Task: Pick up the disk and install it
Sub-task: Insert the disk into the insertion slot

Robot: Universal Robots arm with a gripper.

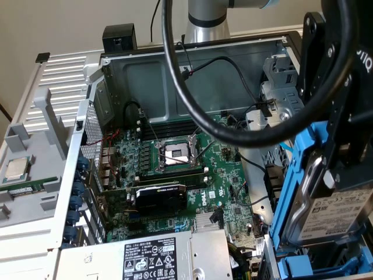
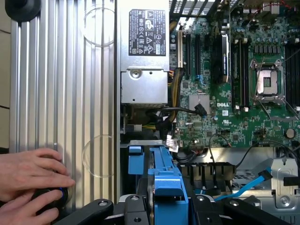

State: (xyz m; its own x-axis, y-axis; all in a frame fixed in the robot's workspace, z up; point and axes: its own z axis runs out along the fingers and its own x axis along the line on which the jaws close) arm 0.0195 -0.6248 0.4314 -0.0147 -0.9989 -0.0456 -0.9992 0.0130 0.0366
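Clamping the disk [image 1: 341, 219], pincer [image 1: 340, 170] above open case [image 1: 151, 76].

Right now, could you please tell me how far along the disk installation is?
Done: the silver rectangular hard drive in its blue plastic carrier is picked up. In hand: the black gripper is clamped on it, holding it tilted at the exterior view's right, over the open grey metal computer case. Left: installing it; it does not look seated yet.

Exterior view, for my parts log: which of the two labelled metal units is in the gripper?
The disk, white-labelled and blue-framed, held by the gripper; the black-labelled power supply sits in the case.
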